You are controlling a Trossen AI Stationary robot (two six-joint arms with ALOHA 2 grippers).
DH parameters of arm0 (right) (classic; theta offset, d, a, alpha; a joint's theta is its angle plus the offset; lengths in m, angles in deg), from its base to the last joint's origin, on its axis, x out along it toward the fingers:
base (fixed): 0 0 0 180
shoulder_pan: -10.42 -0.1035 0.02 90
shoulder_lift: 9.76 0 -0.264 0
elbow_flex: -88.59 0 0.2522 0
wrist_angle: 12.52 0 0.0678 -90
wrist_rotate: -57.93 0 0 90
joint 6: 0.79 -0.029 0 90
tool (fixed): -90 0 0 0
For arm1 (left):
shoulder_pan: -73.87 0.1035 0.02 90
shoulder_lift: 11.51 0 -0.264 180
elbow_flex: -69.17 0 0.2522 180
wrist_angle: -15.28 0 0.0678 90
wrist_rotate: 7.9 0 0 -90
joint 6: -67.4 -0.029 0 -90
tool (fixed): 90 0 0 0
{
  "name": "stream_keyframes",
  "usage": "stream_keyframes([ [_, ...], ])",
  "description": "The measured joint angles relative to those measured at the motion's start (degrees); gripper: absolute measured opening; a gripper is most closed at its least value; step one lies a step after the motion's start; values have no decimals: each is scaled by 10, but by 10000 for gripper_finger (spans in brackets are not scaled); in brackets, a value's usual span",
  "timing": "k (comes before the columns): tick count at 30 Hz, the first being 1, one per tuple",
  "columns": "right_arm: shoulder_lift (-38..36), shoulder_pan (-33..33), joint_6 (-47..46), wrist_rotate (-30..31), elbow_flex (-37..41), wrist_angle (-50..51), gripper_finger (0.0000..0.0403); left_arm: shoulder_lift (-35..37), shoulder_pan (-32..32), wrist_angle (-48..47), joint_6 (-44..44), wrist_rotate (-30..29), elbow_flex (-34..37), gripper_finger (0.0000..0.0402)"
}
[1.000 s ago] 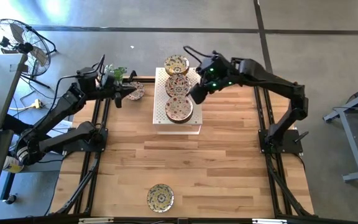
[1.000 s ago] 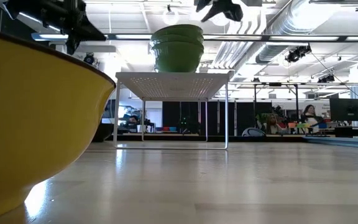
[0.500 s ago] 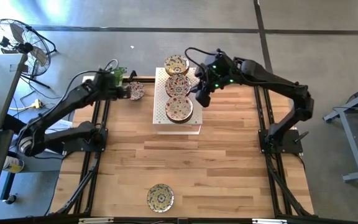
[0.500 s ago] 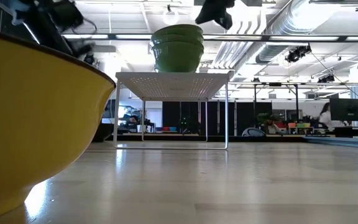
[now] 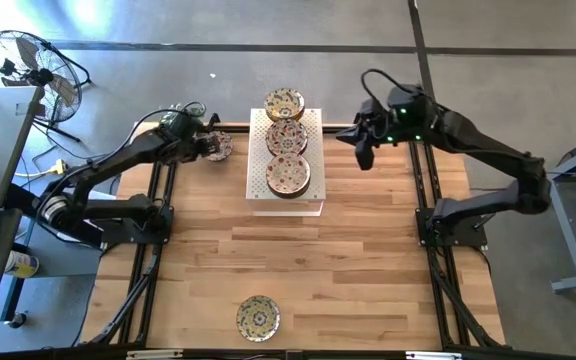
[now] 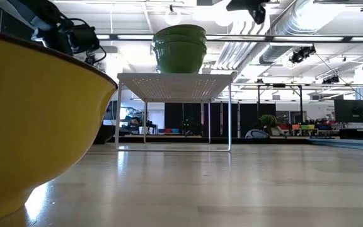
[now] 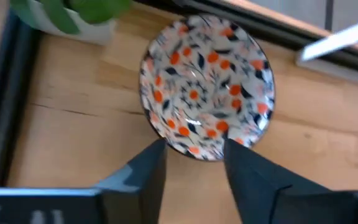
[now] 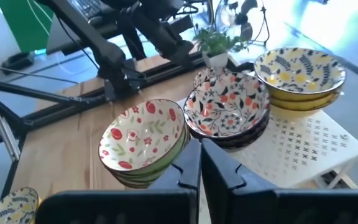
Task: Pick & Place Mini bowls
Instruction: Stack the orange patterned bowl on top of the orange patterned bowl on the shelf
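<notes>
Wooden table (image 5: 368, 250) carries a white rack (image 5: 313, 125) with three stacks of mini bowls (image 5: 287, 140), one bowl (image 5: 219, 147) lies by the left gripper (image 5: 205, 146), jaws apart at its rim, and the right gripper (image 5: 361, 150) hangs beside the rack, jaws together, empty.

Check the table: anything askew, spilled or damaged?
Nothing spilled or broken. Three stacks of patterned mini bowls sit upright on the white perforated rack. Two strays: a red-speckled cream bowl alone at the table's far left edge, and a yellow-patterned bowl alone near the front edge.
</notes>
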Motion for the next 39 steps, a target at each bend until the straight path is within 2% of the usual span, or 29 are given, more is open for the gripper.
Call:
stream_keyframes([
  [4, -22, 1, 4, 4, 13, 0, 1, 0, 42, 1, 2, 10, 0, 177],
  [10, -25, 1, 18, 6, 15, 0, 1, 0, 126, 10, -18, 64, 0, 167],
  [14, -25, 1, 31, 6, 15, 0, 2, -6, 152, 19, -29, 102, 0, 167],
  [39, -25, 1, 38, 8, 15, -1, 1, -131, 142, 29, -12, 108, 0, 168],
])
